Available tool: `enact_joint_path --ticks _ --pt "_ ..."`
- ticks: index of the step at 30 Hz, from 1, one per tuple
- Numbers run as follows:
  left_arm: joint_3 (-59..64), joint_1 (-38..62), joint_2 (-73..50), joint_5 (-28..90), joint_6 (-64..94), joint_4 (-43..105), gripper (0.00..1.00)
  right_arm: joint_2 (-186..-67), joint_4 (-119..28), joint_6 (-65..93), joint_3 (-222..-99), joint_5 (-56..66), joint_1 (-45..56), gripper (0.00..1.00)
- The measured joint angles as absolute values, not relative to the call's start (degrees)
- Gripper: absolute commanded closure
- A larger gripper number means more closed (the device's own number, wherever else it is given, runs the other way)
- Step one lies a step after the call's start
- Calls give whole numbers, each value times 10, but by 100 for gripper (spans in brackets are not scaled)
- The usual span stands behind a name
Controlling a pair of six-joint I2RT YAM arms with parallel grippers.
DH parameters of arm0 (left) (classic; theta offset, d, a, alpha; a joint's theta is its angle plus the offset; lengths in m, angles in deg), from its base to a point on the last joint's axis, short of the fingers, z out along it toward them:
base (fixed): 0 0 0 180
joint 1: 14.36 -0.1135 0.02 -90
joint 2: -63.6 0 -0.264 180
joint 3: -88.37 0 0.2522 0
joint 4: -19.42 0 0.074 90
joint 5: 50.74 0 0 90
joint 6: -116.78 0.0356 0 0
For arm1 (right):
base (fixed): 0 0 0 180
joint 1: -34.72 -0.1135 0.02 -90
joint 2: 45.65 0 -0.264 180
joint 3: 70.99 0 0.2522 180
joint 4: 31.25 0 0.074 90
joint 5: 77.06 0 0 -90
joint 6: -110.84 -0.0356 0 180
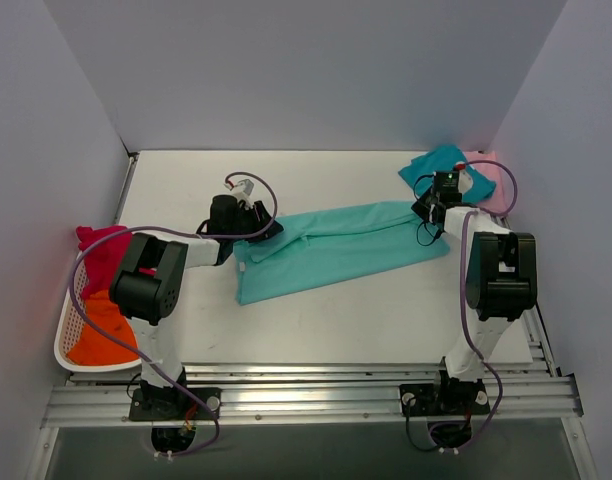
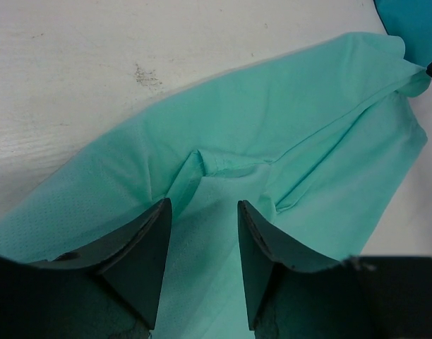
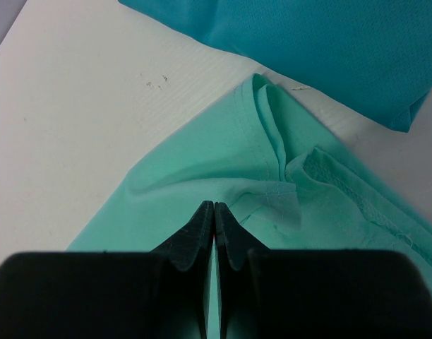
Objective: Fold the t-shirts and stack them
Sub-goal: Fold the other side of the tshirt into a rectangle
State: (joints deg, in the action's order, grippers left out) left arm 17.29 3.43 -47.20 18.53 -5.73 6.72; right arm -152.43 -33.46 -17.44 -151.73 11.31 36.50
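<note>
Mint shirt (image 1: pixel 331 245) lies stretched: right pincer (image 3: pixel 214 209) pinches its edge, probably for tautness; left pincer (image 2: pixel 202 212) spread, cloth fold just ahead, awaiting grab.

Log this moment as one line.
mint-green shirt: laid out across centre | left pincer: open over its left end | right pincer: shut on its right end | teal shirt: far right corner

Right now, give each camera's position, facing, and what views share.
Top external: above and behind, looking down at the table; left arm and right arm show.
Left wrist: on that arm, looks past the open left end effector at the mint-green t-shirt.
Right wrist: looks past the shut right end effector pinching that shirt; teal t-shirt beyond.
All three share that shirt.
</note>
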Motion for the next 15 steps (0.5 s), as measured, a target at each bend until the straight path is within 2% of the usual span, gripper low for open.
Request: enact_joint_path --ticks 6,15 --pt "173 34 -473 178 -57 67 54 -1524 -335 -174 -1517 113 365 100" --pt "173 34 -496 171 -53 68 54 -1524 -334 -174 -1517 113 365 100"
